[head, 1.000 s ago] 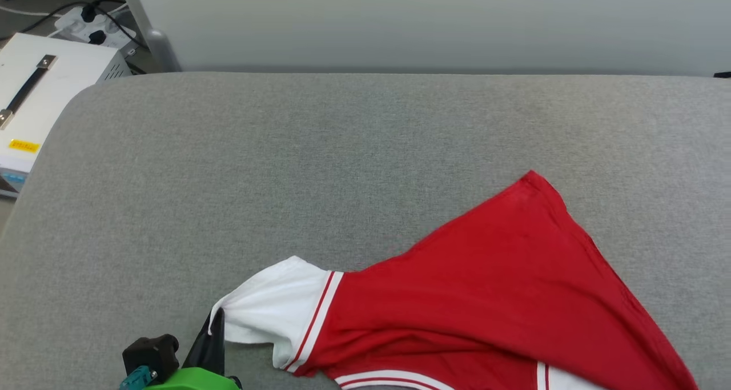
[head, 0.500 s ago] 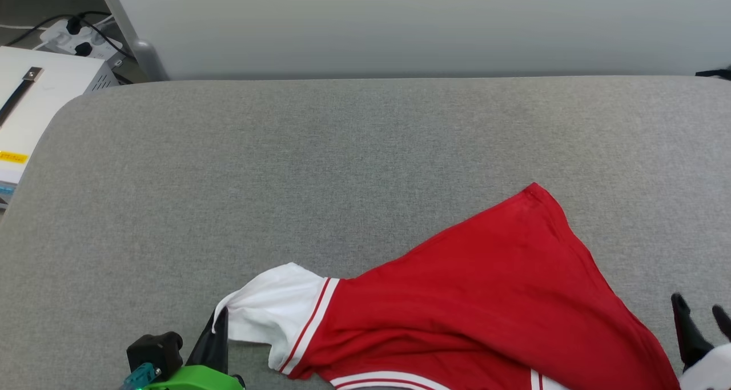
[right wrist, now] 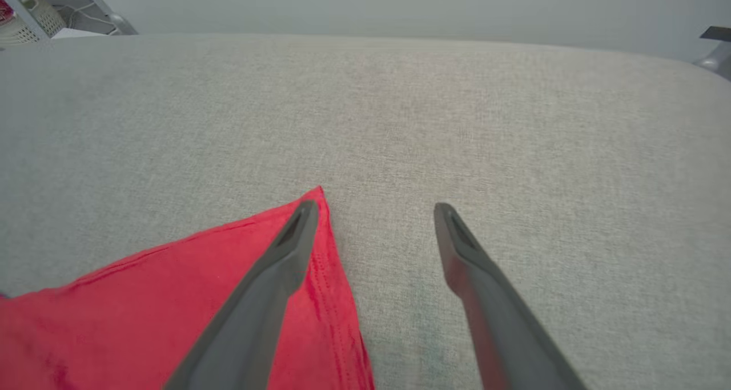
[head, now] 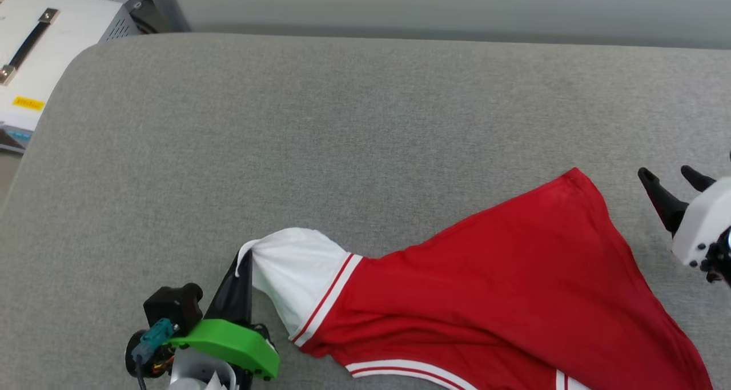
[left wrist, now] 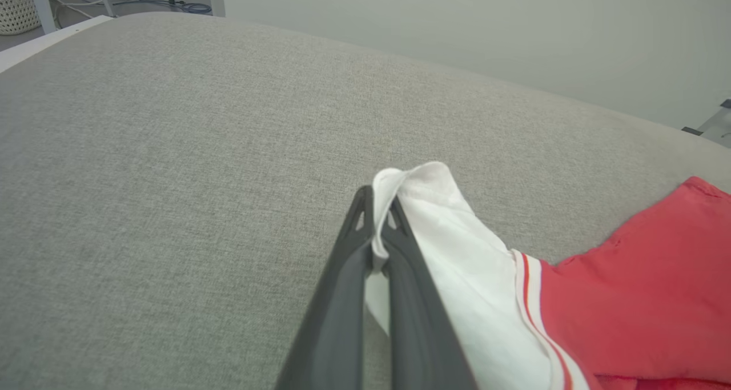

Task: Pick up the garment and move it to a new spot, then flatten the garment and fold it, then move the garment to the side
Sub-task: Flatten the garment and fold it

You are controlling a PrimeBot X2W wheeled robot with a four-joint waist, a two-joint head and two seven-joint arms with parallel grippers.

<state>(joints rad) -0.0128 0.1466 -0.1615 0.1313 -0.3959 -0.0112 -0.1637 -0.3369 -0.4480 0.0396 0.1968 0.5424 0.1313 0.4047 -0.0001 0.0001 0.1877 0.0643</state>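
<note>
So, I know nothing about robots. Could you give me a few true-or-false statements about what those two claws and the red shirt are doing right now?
1. The left gripper is shut on the white sleeve of the garment. True.
2. The right gripper is clamped on the garment's red corner. False: its fingers stand wide apart and hold nothing.
3. The garment lies neatly folded. False: it is unfolded, stretched out across the grey surface.
4. A white box with a dark handle stands off the surface's far left corner. True.
</note>
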